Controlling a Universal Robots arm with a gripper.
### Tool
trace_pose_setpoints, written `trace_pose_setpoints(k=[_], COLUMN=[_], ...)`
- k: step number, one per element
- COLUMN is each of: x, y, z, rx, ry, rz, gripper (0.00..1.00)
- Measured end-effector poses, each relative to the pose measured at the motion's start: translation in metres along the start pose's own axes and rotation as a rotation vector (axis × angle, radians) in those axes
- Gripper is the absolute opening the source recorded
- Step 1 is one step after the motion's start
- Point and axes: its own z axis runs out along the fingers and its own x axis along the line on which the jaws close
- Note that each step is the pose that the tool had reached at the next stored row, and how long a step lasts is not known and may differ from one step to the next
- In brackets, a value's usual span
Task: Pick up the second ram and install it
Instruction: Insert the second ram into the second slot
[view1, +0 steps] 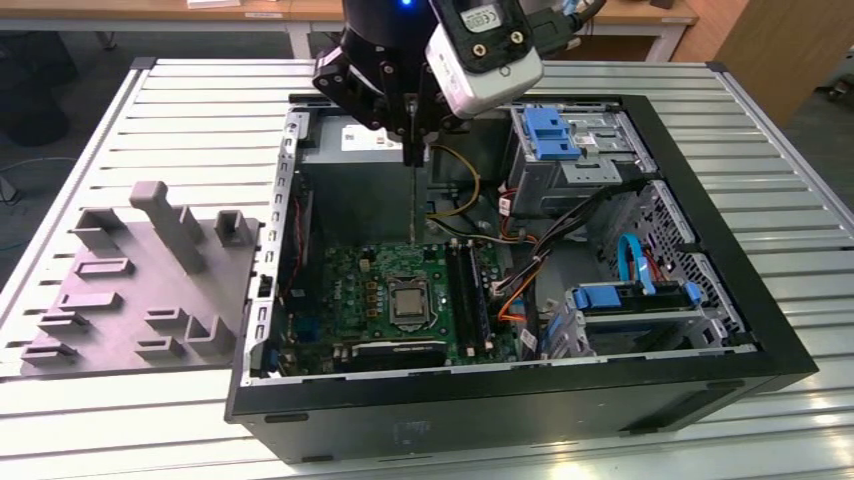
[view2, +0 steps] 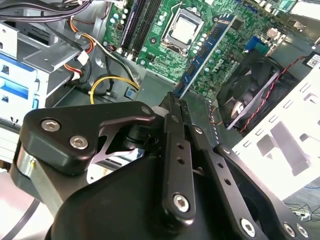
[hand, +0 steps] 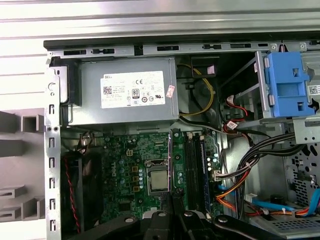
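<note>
Holding the second ram (view1: 411, 205) edge-on, jaws closed on it, centre frame above mobo (view1: 350, 290); pick done, not seated yet.

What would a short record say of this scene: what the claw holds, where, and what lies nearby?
Claw: black metal claw, shut on the stick
Held: thin blue memory stick, upright, edge-on
Place: above the green motherboard in the open black computer case
Sockets: long black socket rails, stick not yet seated
Beside: grey moulded tray, on the exterior view's left
</note>
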Motion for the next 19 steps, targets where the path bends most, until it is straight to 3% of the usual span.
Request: trace_pose_setpoints(k=[19], x=[-0.0077], y=[0.0005], z=[0.0014], rx=[-0.0002], ry=[0.0001], rz=[0.0], gripper=[0.12])
